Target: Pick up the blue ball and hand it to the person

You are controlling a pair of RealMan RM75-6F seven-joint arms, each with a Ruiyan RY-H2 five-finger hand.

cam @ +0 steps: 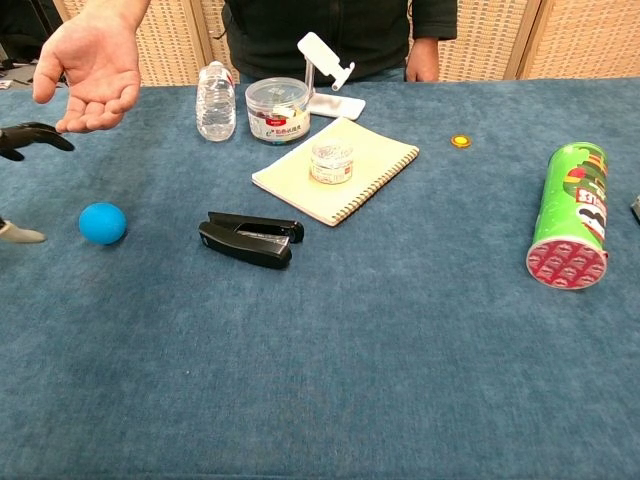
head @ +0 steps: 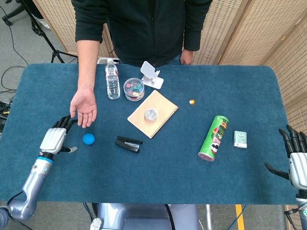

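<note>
The blue ball [head: 88, 139] lies on the blue cloth, also seen in the chest view as the blue ball [cam: 102, 222]. My left hand [head: 57, 136] hovers just left of it, open, fingers spread and thumb out, not touching it; only its fingertips [cam: 30, 135] show at the chest view's left edge. The person's open palm [head: 84, 108] waits palm-up just behind the ball, the same palm [cam: 90, 70] at the top left of the chest view. My right hand [head: 297, 158] stays open at the table's far right edge.
A black stapler [head: 128, 143] lies right of the ball. Behind are a water bottle [head: 112, 79], a jar of clips [head: 134, 89], a phone stand [head: 152, 75] and a notebook [head: 160, 117] with a small tin on it. A green crisp tube [head: 214, 138] and small box [head: 240, 139] lie at right.
</note>
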